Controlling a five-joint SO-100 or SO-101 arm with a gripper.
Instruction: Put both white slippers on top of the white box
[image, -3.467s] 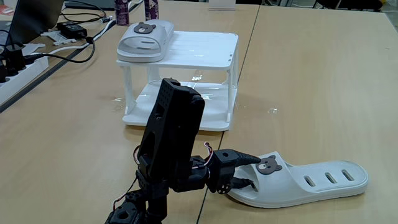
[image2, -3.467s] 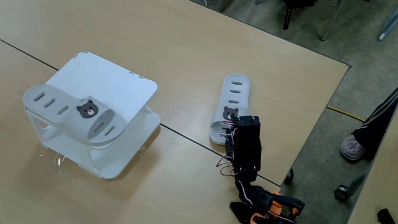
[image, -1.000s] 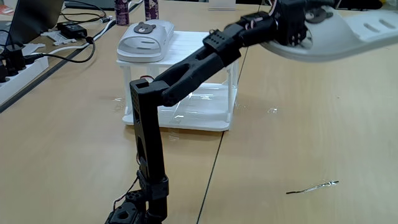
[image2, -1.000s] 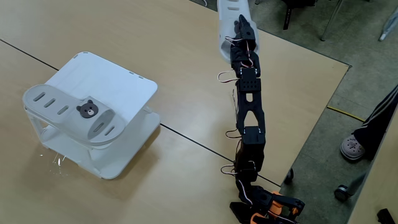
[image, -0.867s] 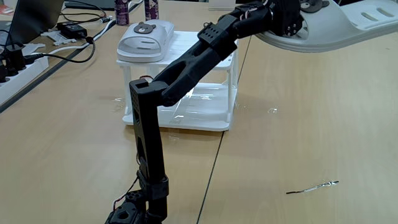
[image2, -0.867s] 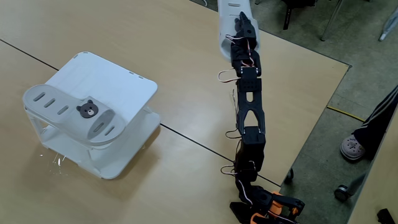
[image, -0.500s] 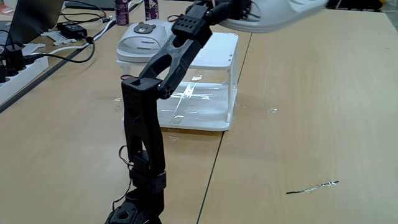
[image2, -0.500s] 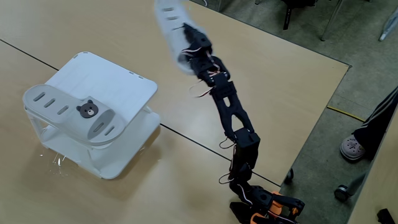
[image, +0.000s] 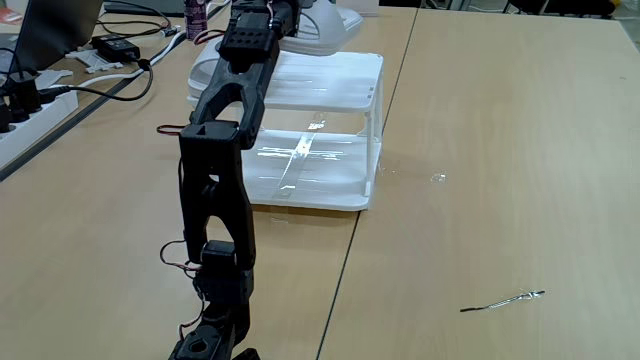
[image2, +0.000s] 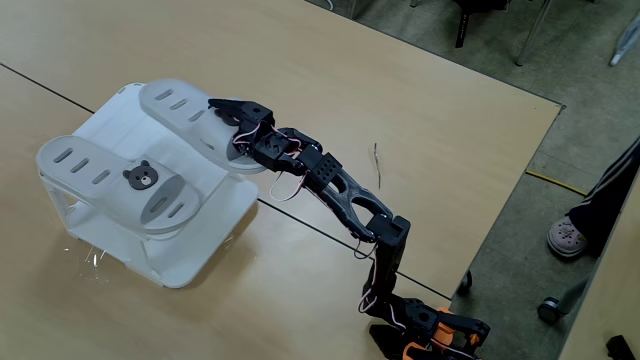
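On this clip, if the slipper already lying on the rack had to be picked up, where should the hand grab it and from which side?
Probably across the strap band of the resting slipper, beside the bear badge, coming down from above. It lies flat on the white rack, and the raised strap looks like the narrowest ridge to pinch. The hand currently holds the other slipper.

Bare rack top (image2: 215, 140) beside the resting slipper (image2: 120, 182); cables (image: 95, 70) far left.

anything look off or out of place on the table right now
A thin dark wire-like scrap lies loose on the bare table, right of the arm in a fixed view. Otherwise nothing stands out: one slipper rests on the white box, and the gripper holds the second slipper over its top.
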